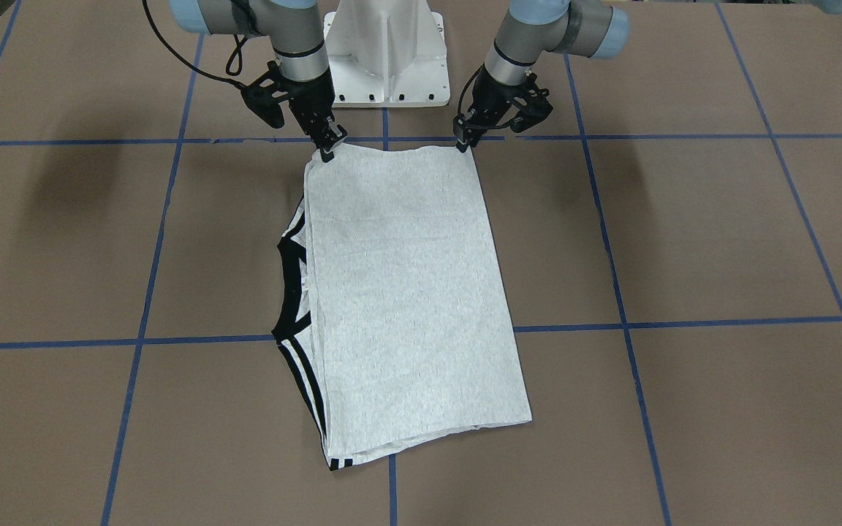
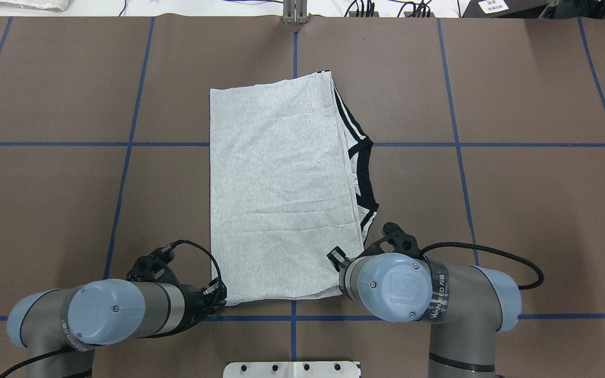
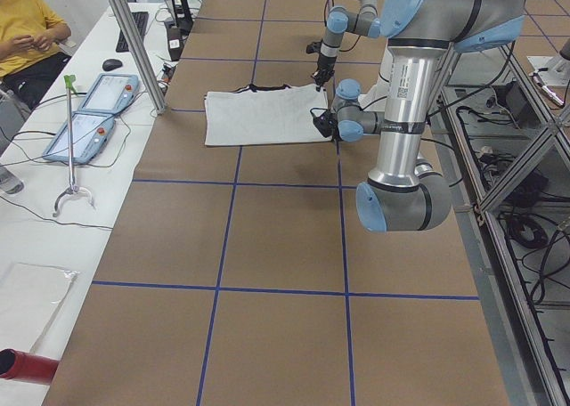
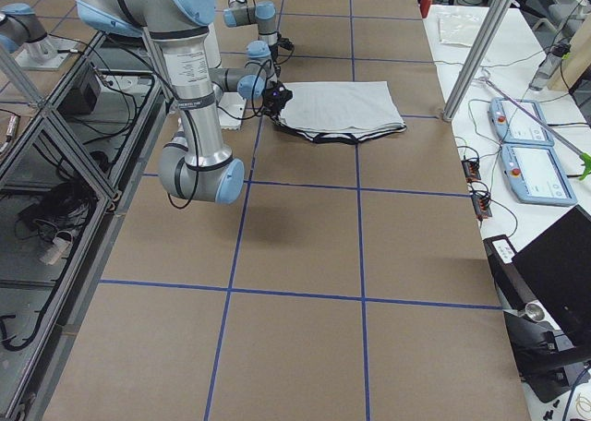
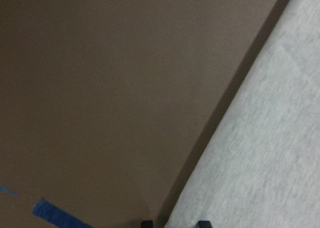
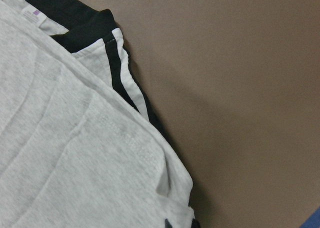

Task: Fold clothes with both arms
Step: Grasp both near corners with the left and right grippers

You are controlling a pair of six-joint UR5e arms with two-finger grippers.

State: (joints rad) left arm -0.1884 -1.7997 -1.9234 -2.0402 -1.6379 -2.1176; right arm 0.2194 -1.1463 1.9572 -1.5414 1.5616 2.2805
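- Shirt (image 1: 406, 292) lies flat mid-worktop (image 1: 684, 241), already folded to a long rectangle. The neckband (image 1: 287, 288) and shoulder stripes peek out from under its edge on the robot's right.
- Long axis runs straight away from the robot base. The short near edge sits just in front of the base, the far short edge well apart.
- Left end effector (image 1: 463, 142): partly open, closing on the near corner on its own side. Its wrist view shows the cloth edge between the tips.
- Right end effector (image 1: 328, 148): narrow, pinching the other near corner, with cloth puckered at the tips in its wrist view.
- All of the shirt lies forward of both end effectors, away from the base. Each arm is nearest its own corner, and neither crosses over.
- Judgement: next is probably to lift the near edge and carry it along the long axis to the far edge, halving the length. Both arms need to stay level or the fold will skew.
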